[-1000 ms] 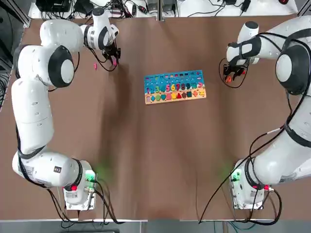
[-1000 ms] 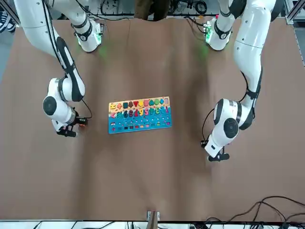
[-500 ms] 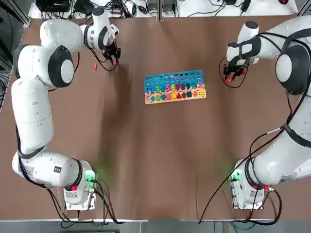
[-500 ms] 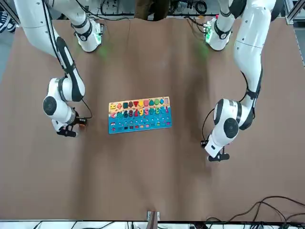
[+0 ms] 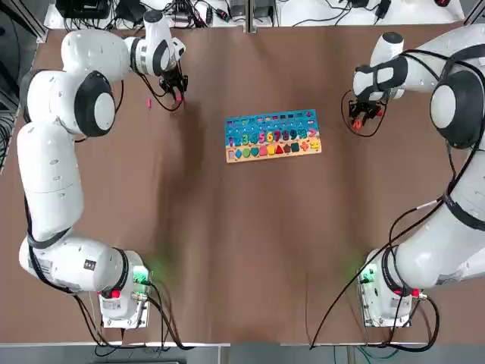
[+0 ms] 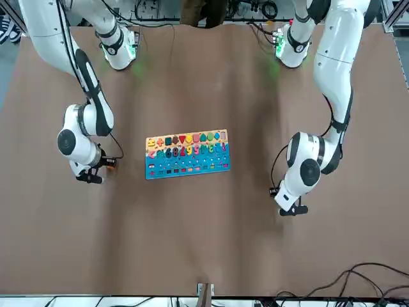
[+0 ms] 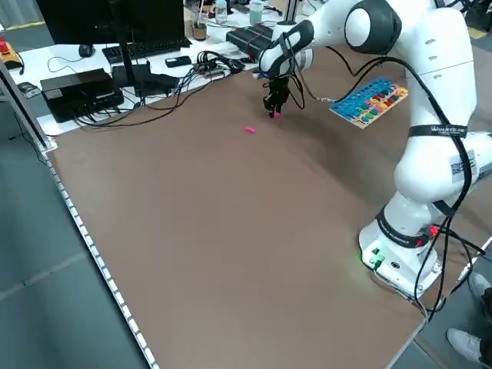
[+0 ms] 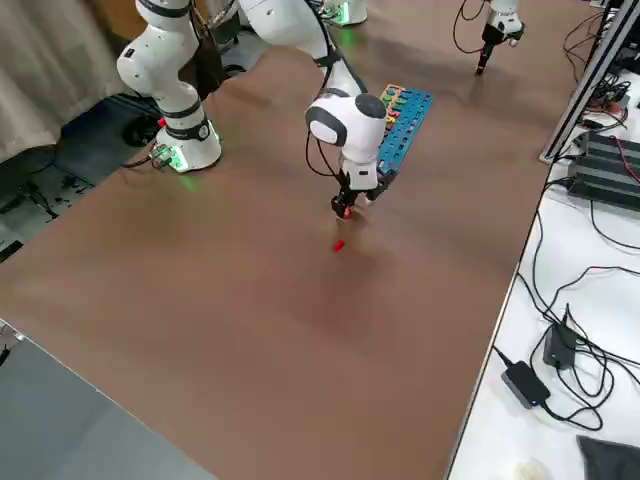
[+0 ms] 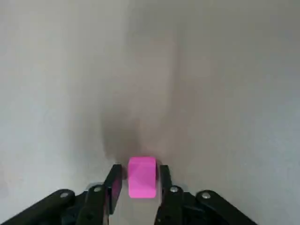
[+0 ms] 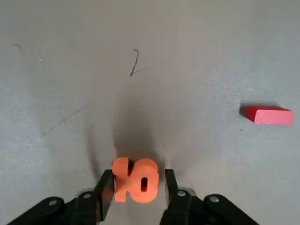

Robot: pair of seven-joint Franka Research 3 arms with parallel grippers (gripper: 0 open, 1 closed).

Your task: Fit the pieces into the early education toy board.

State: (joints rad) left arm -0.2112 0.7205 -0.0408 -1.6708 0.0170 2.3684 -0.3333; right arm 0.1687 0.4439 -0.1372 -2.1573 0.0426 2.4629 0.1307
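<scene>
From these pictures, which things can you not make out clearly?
- Empty slots on the board: too small in the top and front views.
- Whether the fingers of the left gripper press the pink piece, or those of the right gripper the orange piece: the wrist views show only narrow gaps.
- The right gripper's fingertips: hidden by the arm in the front view.

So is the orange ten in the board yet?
No, it is out. The orange ten sits between the right gripper's fingers, over bare table, away from the board.

The early education toy board [image 5: 273, 136] lies mid-table between left gripper [image 5: 178, 94] and right gripper [image 5: 356, 121].
</scene>
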